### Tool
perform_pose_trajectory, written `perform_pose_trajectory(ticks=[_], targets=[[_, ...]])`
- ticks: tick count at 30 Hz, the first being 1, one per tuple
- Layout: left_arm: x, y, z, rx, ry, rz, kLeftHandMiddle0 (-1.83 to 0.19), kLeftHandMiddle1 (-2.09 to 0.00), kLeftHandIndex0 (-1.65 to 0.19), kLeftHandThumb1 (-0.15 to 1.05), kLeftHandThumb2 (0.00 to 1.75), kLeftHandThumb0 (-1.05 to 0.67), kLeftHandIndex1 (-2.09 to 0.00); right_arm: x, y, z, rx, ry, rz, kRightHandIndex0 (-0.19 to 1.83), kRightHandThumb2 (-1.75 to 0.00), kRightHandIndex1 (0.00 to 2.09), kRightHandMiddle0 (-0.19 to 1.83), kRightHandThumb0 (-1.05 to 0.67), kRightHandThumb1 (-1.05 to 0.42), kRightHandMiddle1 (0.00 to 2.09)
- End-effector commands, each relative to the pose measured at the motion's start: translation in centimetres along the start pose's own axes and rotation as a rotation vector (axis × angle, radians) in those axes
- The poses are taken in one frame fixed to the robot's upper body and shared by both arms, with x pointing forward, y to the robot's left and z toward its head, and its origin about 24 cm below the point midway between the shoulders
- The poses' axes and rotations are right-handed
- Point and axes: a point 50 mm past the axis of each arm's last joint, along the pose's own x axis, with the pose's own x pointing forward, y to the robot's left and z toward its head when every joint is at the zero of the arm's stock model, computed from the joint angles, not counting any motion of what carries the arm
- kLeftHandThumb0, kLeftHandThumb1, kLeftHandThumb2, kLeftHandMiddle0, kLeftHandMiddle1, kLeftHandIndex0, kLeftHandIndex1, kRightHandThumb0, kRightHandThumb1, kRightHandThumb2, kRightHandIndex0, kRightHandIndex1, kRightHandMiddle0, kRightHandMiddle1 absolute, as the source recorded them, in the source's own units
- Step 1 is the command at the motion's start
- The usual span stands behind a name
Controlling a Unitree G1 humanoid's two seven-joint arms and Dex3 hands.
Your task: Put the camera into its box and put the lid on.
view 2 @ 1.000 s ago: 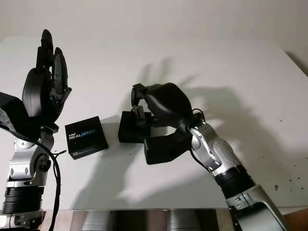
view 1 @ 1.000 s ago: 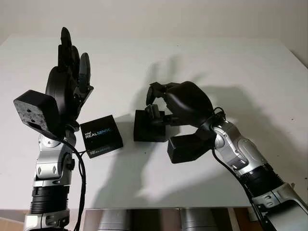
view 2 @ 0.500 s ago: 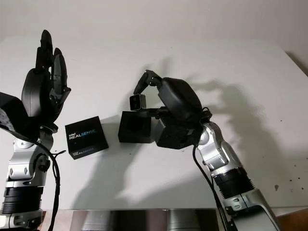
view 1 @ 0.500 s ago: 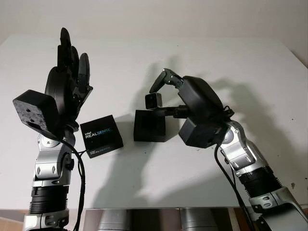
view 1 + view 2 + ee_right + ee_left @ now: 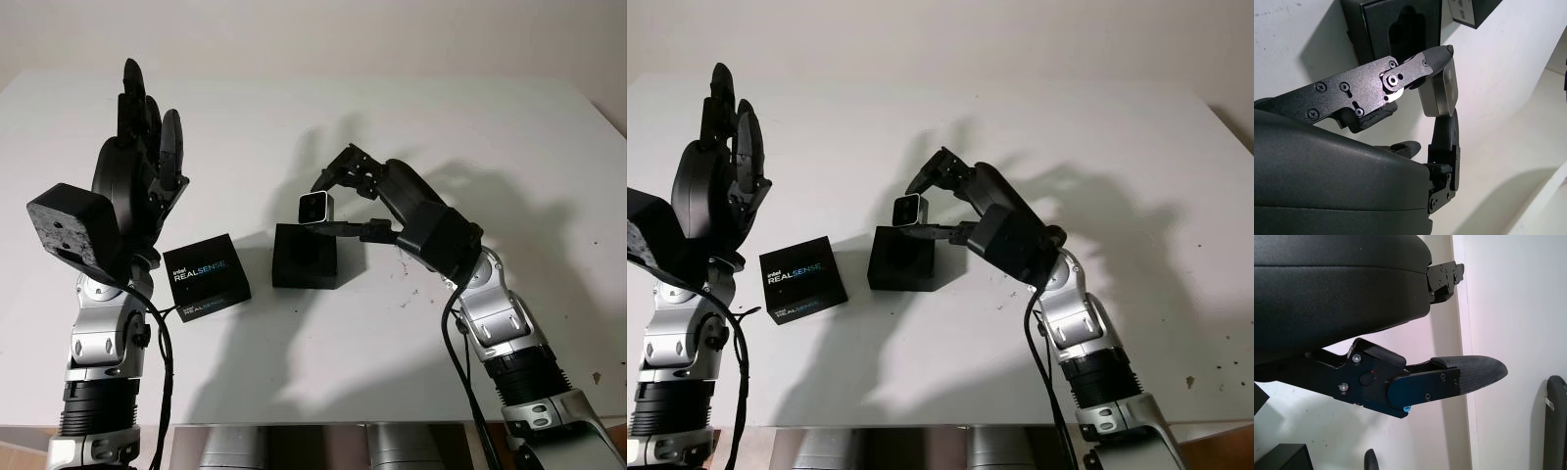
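Right hand (image 5: 338,196), fingers pinched on the camera (image 5: 313,207), a small silver block with a dark front face, held just above the open black box (image 5: 304,257) with its shaped recess. Lid (image 5: 206,276), black with white lettering, lies beside the box on the white surface (image 5: 294,352). Left hand (image 5: 137,181) open, raised upright above the surface's left side.

Camera (image 5: 313,208): small silver body, brushed-metal look, with a smooth darker front face. Box (image 5: 305,257): matt black, card-like walls with a dull black shaped insert inside. Lid (image 5: 206,277): matt black card, smooth, printed with white lettering. Right hand (image 5: 345,201): semi-gloss black plastic shell; finger links of dark speckled metal with bright screws. Left hand (image 5: 137,166): same black plastic, finger pads finely textured. Table (image 5: 509,147): smooth matt white surface.
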Motion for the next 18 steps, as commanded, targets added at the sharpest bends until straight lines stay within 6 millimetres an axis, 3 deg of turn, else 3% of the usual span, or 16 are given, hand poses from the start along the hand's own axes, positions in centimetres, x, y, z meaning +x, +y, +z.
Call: perform_pose_trajectory(ticks=[1,18], targets=[[-0.2,0.3,0.3,0.018,-0.011,-0.001,0.19,0.0,0.19,1.05,0.57,-0.72,0.0,0.4,-0.3,0.2,0.02,-0.003,0.001,0.37,-0.05,0.02,0.28,-0.44,-1.01,1.78],[-0.1,0.3,0.3,0.025,-0.008,-0.004,0.19,0.0,0.19,1.05,0.57,-0.73,0.0,0.7,1.4,-1.6,0.152,0.058,0.075,0.32,-0.05,0.04,0.34,-0.49,-1.0,1.68]])
